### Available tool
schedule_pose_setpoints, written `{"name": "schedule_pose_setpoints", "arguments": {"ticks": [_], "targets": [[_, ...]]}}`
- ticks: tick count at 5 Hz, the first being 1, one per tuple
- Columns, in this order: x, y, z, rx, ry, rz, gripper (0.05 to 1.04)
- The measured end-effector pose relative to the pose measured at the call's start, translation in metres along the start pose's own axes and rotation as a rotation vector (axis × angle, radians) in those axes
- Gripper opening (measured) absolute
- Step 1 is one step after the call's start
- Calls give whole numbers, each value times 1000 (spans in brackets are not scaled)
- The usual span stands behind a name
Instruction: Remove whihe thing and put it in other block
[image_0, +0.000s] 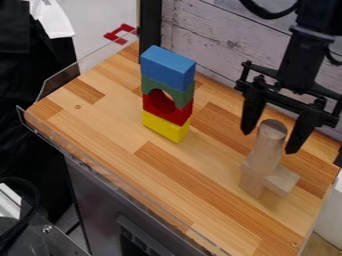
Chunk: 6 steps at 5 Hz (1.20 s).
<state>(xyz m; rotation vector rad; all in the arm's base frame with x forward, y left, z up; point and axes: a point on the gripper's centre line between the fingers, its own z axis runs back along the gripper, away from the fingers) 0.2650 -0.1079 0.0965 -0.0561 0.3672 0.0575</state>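
1 pale wooden cylinder (268, 149), upright atop a pale wooden base (283, 180), still to be grasped, lifted and set probably on the 4-block blue, green, red and yellow stack (183, 96); black 2-finger gripper (270, 141), fingers spread, near the cylinder's top.

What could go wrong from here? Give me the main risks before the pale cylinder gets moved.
The open fingers of the gripper could clip the upright cylinder while closing and tip it off the pale wooden pieces beneath.

Those pieces might shift too if the grip comes in low.

The four-block tower is tall and narrow, so a bump while placing on its blue block could topple it.
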Motion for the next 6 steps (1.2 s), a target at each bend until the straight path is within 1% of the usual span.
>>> {"name": "schedule_pose_setpoints", "arguments": {"ticks": [1,2,3,4,5,6], "targets": [[1,0,1,-9,-8,9,1010],[3,0,1,-13,-18,15,1002],[3,15,25,-45,-85,75,1000],[5,41,58,-75,-172,144,1000],[6,59,63,-73,-178,171,999],[7,67,63,-55,-177,168,1000]]}}
